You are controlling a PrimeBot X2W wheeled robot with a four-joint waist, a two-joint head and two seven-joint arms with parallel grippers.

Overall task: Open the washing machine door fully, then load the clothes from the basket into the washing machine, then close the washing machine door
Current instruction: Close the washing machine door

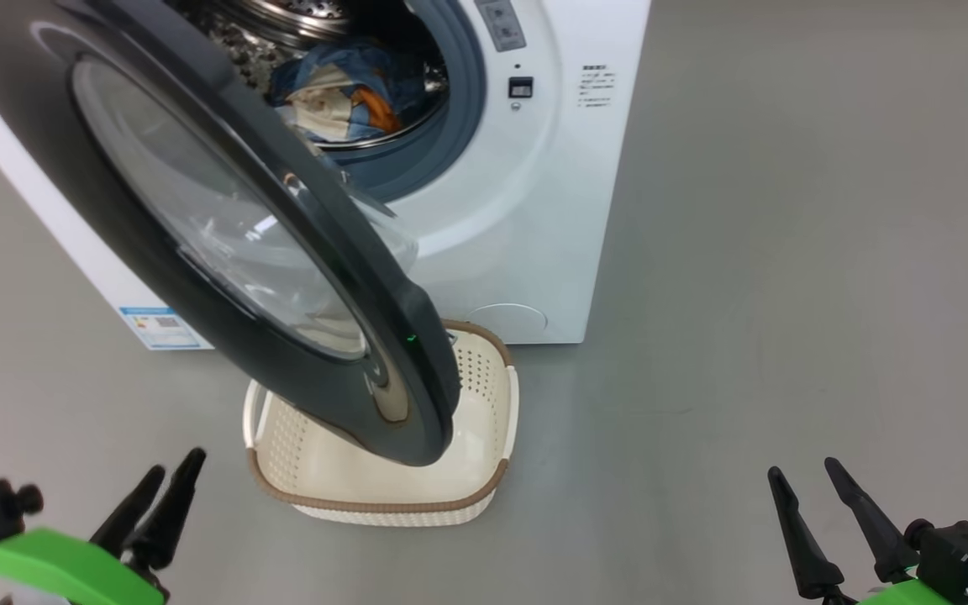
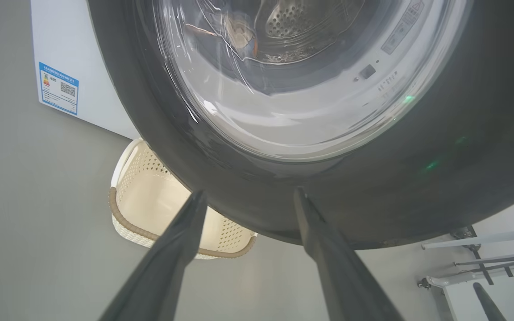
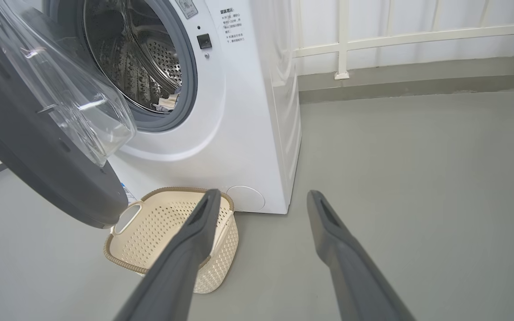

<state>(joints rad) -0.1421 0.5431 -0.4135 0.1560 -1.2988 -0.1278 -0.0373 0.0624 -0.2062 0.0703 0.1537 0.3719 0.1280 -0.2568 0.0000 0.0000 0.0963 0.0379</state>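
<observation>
The white washing machine (image 1: 534,210) stands at the top of the head view. Its black-rimmed door (image 1: 30,109) is swung partway out over the basket (image 1: 383,506). Blue and cream clothes (image 1: 341,92) lie inside the steel drum. What I can see of the cream basket's inside is bare, and the door hides its far part. My left gripper (image 1: 160,496) is low at the left, open, with its fingers just short of the door rim (image 2: 417,178) and nothing between them. My right gripper (image 1: 803,479) is open at the lower right, well away from the basket (image 3: 159,227).
Grey floor (image 1: 786,252) stretches free to the right of the machine. A white railing (image 3: 341,40) runs along the back wall. A white wheeled frame (image 2: 484,263) stands off to one side. A blue label (image 2: 58,88) marks the machine's side.
</observation>
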